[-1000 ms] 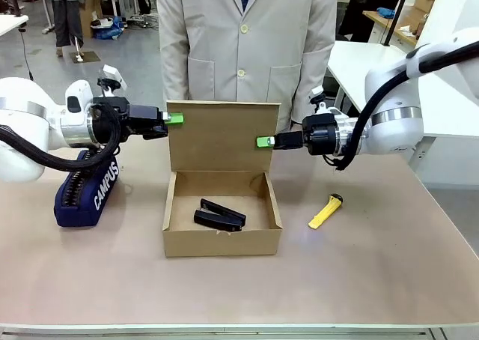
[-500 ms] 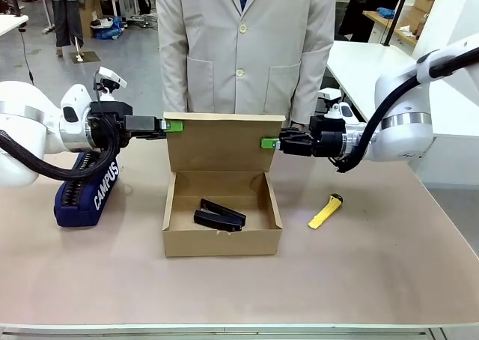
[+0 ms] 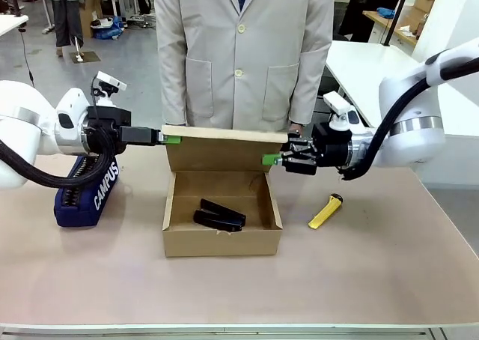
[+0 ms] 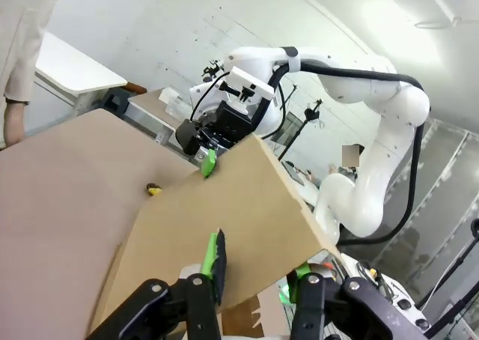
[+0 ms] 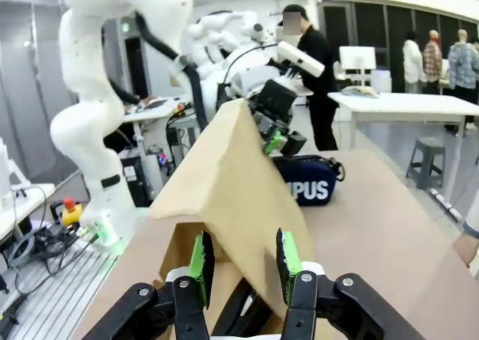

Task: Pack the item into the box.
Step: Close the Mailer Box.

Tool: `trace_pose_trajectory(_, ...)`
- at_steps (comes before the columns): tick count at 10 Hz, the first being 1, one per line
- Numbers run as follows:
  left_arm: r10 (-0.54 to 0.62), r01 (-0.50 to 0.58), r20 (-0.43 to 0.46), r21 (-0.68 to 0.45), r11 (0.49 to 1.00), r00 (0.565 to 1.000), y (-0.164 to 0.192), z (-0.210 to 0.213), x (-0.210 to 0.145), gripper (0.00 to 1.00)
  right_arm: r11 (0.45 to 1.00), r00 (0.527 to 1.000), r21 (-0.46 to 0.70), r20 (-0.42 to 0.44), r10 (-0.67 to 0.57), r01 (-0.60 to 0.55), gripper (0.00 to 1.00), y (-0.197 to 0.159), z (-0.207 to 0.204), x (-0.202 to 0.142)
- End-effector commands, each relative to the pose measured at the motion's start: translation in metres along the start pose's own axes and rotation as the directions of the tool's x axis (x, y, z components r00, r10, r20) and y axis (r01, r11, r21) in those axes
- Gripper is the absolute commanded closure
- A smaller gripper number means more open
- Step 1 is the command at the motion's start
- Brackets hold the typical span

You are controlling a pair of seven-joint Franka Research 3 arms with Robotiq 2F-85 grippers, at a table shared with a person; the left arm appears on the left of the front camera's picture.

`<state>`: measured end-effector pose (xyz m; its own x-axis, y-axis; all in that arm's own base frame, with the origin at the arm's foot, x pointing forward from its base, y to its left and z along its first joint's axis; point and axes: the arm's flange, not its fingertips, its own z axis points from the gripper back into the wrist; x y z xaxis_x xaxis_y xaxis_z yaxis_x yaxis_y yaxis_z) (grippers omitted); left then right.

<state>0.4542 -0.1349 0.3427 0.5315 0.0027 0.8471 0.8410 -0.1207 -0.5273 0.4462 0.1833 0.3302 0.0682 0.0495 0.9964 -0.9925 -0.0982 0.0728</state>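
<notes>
Half done, I'd say | item [image 3: 219, 215] lies inside the box [image 3: 221, 243], middle of the table [image 3: 389, 280] | left gripper [image 3: 172, 138] and right gripper [image 3: 268, 159] each loosely straddle a side edge of the lid flap [image 3: 221, 153], tilted partway down | you've got closing left

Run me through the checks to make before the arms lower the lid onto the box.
1. The item lies flat inside the box: ok.
2. The left gripper loosely straddles the left edge of the lid flap: ok.
3. The right gripper loosely straddles its right edge: ok.
4. Nothing sticks up above the box walls in the lid's path: ok.
5. The yellow utility knife and navy pouch lie apart from the box: ok.
6. The person stands close behind the lid; hands out of its way: cannot tell.
</notes>
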Motion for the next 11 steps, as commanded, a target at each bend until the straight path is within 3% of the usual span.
trace_pose_trajectory(1, -0.061, 0.059, -0.048, -0.045, 0.997, 0.997, -0.013, -0.002, -0.01, 0.56, 0.997, 0.997, 0.028, -0.018, 0.073, -0.073, 0.52, 0.02, -0.009, -0.01)
trace_pose_trajectory(3, -0.095, 0.085, -0.129, -0.084, 0.993, 0.987, -0.014, -0.004, -0.022, 0.56, 0.997, 0.997, 0.013, -0.019, 0.08, -0.08, 0.52, 0.027, -0.014, -0.016)
trace_pose_trajectory(9, -0.182, 0.163, -0.166, -0.121, 0.979, 0.969, -0.016, -0.003, -0.027, 0.56, 0.997, 0.997, 0.01, -0.024, 0.08, -0.08, 0.52, 0.025, -0.012, -0.015)
trace_pose_trajectory(10, -0.175, 0.155, -0.168, -0.121, 0.98, 0.97, -0.015, -0.002, -0.027, 0.29, 0.998, 0.997, 0.014, -0.03, 0.064, -0.064, 0.4, 0.025, -0.013, -0.015)
trace_pose_trajectory(11, -0.171, 0.152, -0.166, -0.123, 0.981, 0.971, -0.015, -0.002, -0.027, 0.0, 0.998, 0.998, 0.012, -0.037, 0.057, -0.057, 0.01, 0.025, -0.013, -0.015)
